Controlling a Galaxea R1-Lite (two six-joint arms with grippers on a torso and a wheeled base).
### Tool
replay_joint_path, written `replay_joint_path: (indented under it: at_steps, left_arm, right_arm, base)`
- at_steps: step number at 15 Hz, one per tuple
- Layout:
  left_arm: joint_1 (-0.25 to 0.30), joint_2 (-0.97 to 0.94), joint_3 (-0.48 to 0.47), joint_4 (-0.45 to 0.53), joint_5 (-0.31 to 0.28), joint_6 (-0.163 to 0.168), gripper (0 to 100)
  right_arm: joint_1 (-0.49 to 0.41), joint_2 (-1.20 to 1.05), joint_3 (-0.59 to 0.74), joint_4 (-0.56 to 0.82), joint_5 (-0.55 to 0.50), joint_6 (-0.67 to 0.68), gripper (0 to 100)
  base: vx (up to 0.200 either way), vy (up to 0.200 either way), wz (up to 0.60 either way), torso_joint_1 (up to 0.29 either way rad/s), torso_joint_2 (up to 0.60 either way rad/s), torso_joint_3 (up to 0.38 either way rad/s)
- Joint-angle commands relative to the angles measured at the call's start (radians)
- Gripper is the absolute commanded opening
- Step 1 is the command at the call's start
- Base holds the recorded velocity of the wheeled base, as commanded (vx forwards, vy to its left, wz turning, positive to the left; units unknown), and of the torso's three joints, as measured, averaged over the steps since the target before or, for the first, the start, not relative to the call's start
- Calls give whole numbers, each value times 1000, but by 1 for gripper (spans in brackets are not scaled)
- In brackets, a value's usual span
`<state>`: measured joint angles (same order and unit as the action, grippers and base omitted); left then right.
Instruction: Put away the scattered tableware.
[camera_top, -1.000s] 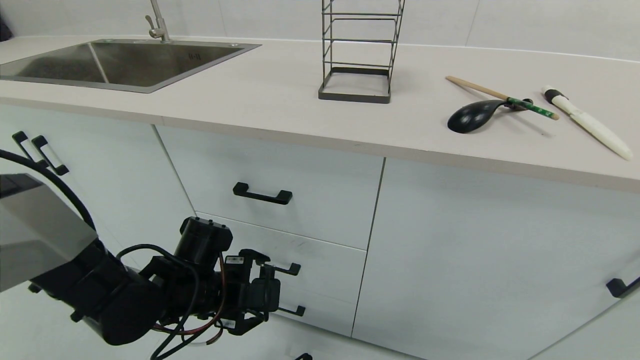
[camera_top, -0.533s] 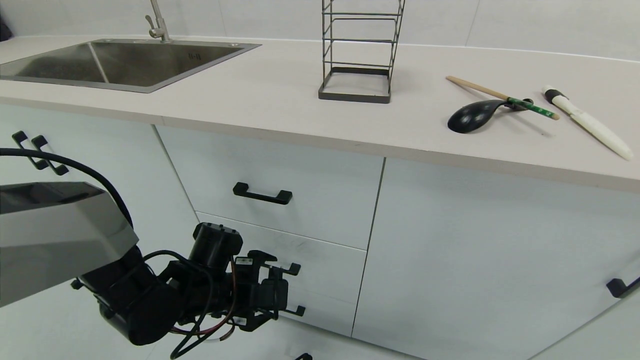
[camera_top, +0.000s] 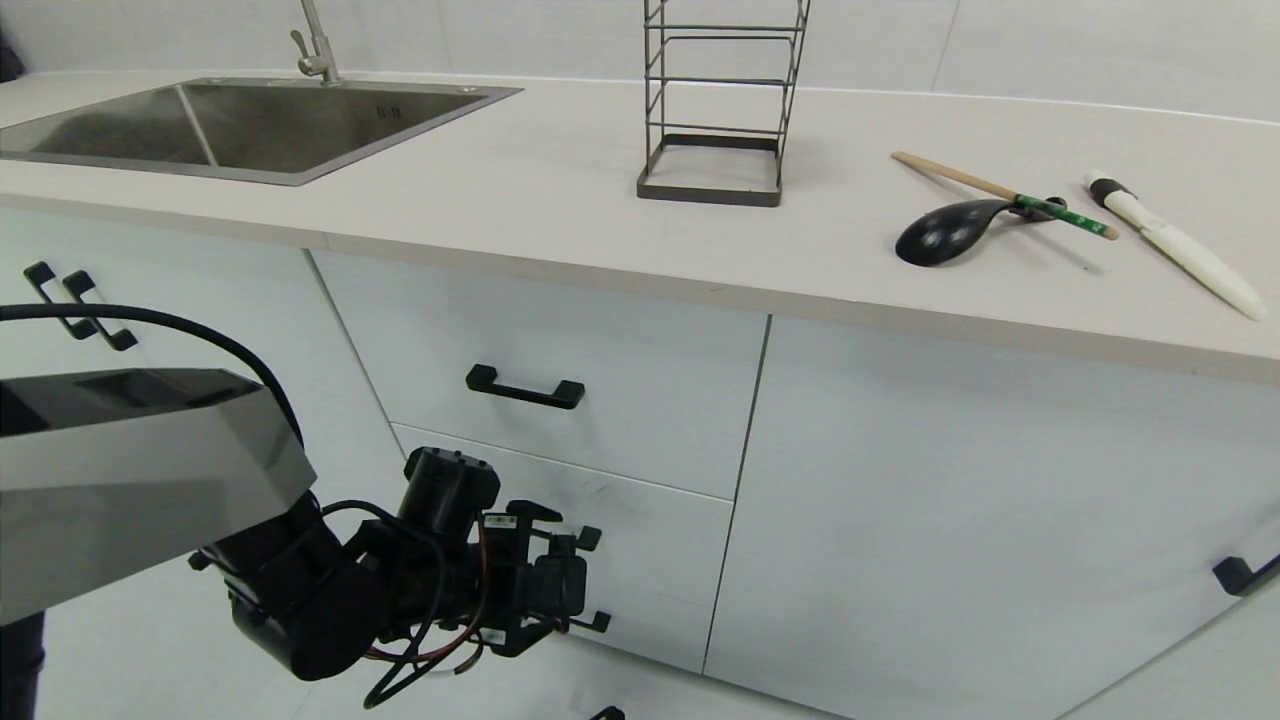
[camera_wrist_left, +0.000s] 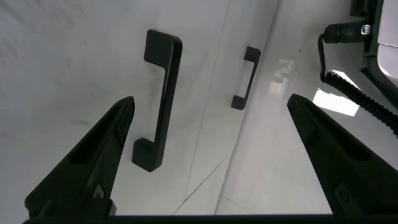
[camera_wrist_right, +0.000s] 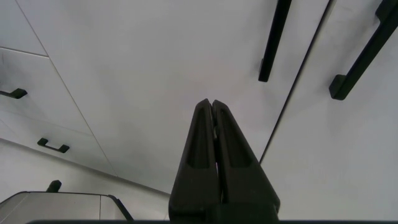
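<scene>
Head view: left gripper (camera_top: 590, 580) has edged toward the lower drawer handle (camera_wrist_left: 158, 99), seven o'clock.
Its jaws are spread wide, grasping nothing; right gripper (camera_wrist_right: 213, 112) clenched empty; opening the drawer looks next.

the wire rack (camera_top: 708, 197) and the faucet (camera_top: 318, 50) run off the head view's top edge, the sink (camera_top: 300, 120) off its left. from the head, the left gripper (camera_top: 598, 579) hides the drawer handle (camera_wrist_left: 158, 99) in front of it. the chopstick (camera_top: 1005, 193) crosses over the black spoon (camera_top: 945, 235), hiding part of its handle. a cabinet handle (camera_top: 1240, 575) is clipped at the right edge
</scene>
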<state>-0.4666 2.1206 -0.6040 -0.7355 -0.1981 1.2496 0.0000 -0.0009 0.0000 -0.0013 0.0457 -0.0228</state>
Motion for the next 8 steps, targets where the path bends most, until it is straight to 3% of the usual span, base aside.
replay_joint_path:
  at_steps: [1,8]
  left_arm:
    - [0,30,-2,-27,0,-1,100]
    - [3,82,-28,-64,2,-2,100]
  right_arm:
    - [0,1,0,0,0,0,0]
    - [0,1,0,0,0,0,0]
  base:
    - [0,0,0,0,0,0]
    - [0,0,0,0,0,0]
